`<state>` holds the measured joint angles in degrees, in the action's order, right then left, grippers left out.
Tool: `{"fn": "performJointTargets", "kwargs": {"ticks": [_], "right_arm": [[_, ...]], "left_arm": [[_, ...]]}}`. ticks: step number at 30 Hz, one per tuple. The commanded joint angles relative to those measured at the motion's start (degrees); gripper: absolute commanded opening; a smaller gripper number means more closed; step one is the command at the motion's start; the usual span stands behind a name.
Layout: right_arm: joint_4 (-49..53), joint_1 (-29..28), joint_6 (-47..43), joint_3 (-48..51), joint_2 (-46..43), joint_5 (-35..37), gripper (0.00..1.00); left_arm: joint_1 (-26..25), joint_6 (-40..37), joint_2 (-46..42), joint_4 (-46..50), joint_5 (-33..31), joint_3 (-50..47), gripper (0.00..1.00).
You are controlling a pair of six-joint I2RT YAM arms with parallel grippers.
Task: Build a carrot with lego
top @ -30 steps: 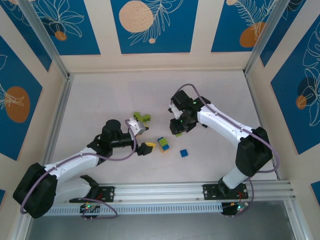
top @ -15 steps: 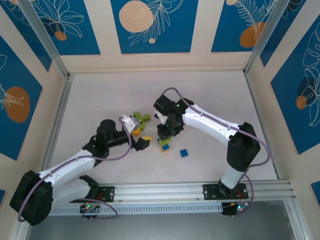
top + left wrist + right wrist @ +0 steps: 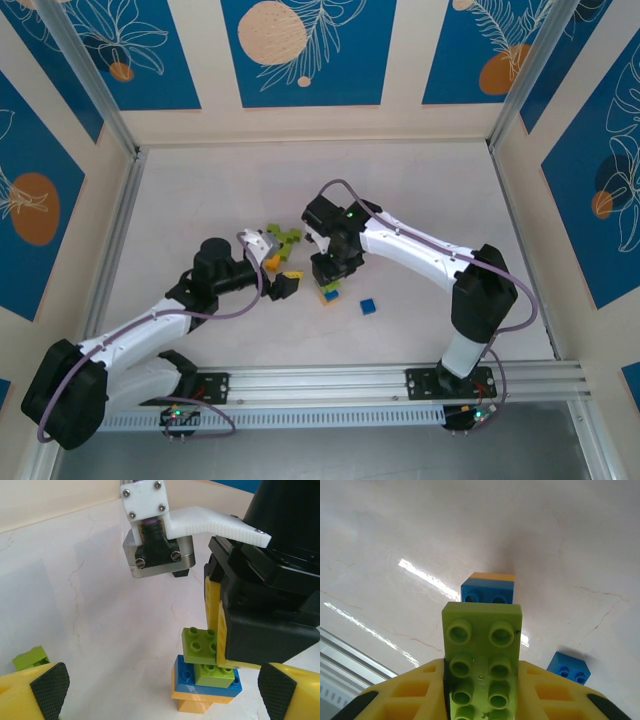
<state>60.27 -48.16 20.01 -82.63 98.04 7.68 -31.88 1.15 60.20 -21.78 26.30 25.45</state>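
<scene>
Where right gripper clamps, green brick half-hidden

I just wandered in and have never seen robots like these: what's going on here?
A build is under way. The right end effector grips a lime green lego brick at the top of a small stack, green on blue on orange; whether it is pressed on is unclear. The left end effector sits open beside the stack, holding nothing. A loose blue brick and some green bricks lie nearby.
</scene>
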Motion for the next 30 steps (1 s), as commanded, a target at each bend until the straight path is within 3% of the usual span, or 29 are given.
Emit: {"fn": "performJointTargets", "kwargs": {"ticks": [1, 30], "right_arm": [[0.2, -0.5, 1.4, 1.4, 0.0, -0.7, 0.32], [1.7, -1.0, 2.2, 2.4, 3.1, -0.5, 0.32]], "left_arm": [[0.6, 0.3, 0.4, 0.0, 0.9, 1.2, 0.99], [0.6, 0.3, 1.1, 0.4, 1.6, 1.7, 0.99]]}}
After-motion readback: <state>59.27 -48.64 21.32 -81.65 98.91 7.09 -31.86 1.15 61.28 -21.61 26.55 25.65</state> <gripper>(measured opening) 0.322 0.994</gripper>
